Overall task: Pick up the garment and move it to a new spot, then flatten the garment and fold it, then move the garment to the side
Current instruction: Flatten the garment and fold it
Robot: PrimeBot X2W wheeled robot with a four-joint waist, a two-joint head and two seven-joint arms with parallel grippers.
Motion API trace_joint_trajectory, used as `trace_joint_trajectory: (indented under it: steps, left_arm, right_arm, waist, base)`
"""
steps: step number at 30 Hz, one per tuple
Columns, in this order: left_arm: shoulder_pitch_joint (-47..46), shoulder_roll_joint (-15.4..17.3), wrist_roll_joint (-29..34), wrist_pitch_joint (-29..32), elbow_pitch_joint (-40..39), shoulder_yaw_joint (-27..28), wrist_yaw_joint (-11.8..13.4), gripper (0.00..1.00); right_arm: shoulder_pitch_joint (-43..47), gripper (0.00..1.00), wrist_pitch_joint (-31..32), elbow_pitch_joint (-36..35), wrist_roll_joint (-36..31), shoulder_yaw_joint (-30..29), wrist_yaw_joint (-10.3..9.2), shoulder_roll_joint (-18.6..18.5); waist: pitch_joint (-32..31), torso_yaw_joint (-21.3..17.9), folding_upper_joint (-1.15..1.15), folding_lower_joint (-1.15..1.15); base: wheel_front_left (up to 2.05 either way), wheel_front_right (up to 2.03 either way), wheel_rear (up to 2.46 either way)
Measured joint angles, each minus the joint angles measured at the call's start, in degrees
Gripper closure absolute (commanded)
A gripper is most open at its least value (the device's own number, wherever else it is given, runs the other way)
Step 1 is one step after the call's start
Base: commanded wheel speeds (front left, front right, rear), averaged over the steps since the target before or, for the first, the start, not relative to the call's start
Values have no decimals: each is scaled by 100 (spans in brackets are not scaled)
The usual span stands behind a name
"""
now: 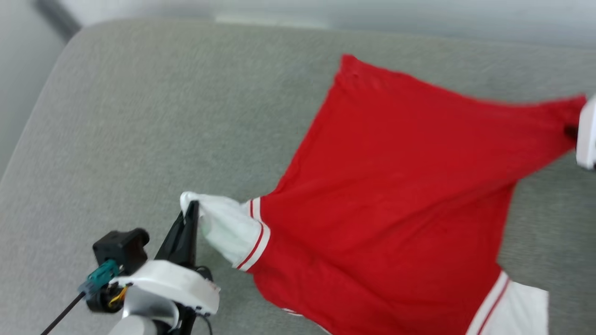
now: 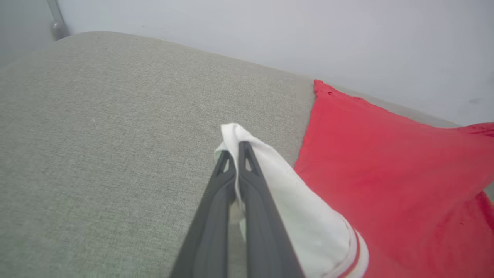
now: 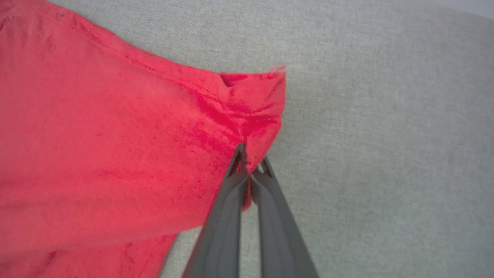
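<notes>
Most of the right gripper (image 1: 572,132) is cropped, seemingly pinching garment (image 1: 396,186).

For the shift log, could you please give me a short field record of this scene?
surface: grey cushion
garment: red jersey, spread out, no print showing
left pincer: shut on the white sleeve
right pincer: shut on a red corner
tension: cloth pulled between both grips
</notes>
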Motion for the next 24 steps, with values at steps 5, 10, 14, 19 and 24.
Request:
trace_joint_trajectory:
  steps: [5,10,14,19,24]
  left_arm:
    - [414,174,-68,105,-172,141,222,100]
    - [829,338,-156,189,-334,272,393,100]
    - [1086,453,-207,278,-409,343,497,100]
    - [1233,526,-265,365,-434,378,537,100]
    - [1277,542,-300,406,-433,380,549,100]
  right_arm:
    - [1288,100,42,-870,509,-126,-1,-407]
    - [2970,100,144,-1652,713,-713,-1,-480]
    - [4379,100,348,-2273,668,-1336,-2,-101]
    - [5883,91,616,-3036,428,-2023,-2,732]
    - [6594,0,636,-3687,254,-2336,-3,1566]
  waist:
    - [-429,-369,0,0]
    - [-795,-756,0,-1]
    - [-1050,-1026,0,-1]
    - [-1307,-1234,0,-2]
    - [-1374,-1316,0,-2]
  base:
    - [0,0,0]
    - [0,0,0]
    - [0,0,0]
    - [0,0,0]
    - [0,0,0]
